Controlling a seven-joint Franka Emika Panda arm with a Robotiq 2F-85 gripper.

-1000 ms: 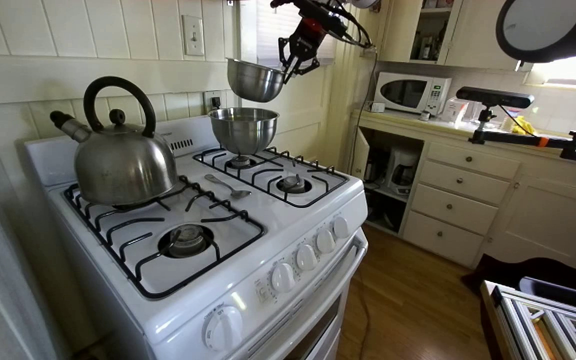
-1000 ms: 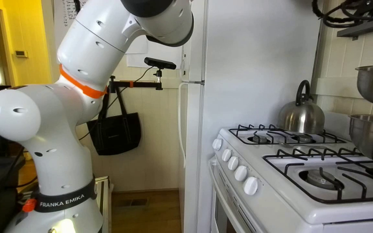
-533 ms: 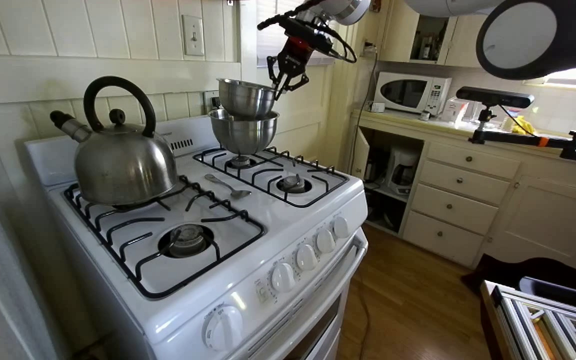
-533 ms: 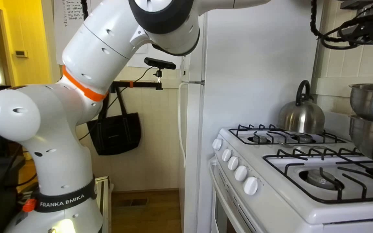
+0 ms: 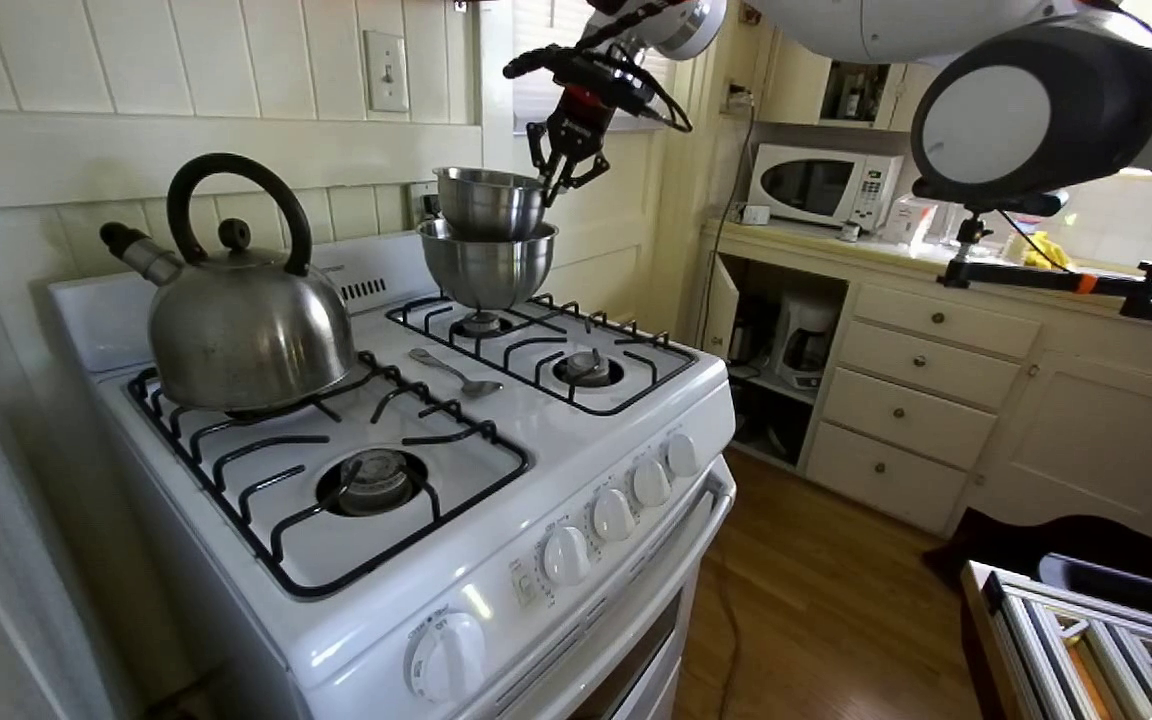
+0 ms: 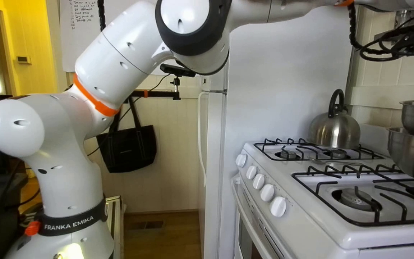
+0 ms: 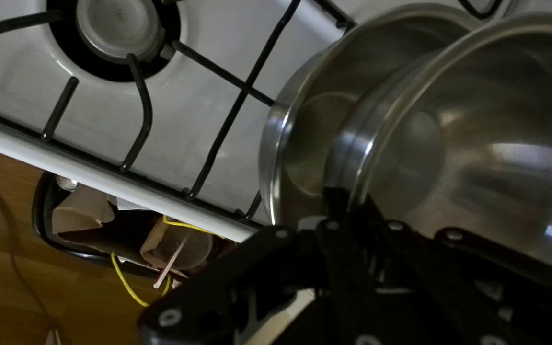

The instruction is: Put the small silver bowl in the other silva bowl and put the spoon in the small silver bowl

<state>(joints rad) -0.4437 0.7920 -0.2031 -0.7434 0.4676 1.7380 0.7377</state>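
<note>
small silver bowl (image 5: 489, 205) — one, rim clamped in gripper (image 7: 352, 200); one wider bowl (image 5: 488, 272) beneath; one spoon (image 5: 479, 387).

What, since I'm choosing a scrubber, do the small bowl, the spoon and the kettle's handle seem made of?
Small bowl: likely stainless steel, satin to shiny, by the silvery wall's bright reflections.
Spoon: probably metal, by its grey sheen; finish hard to judge.
Kettle's handle: matte black, perhaps plastic, showing only dull highlights.
</note>
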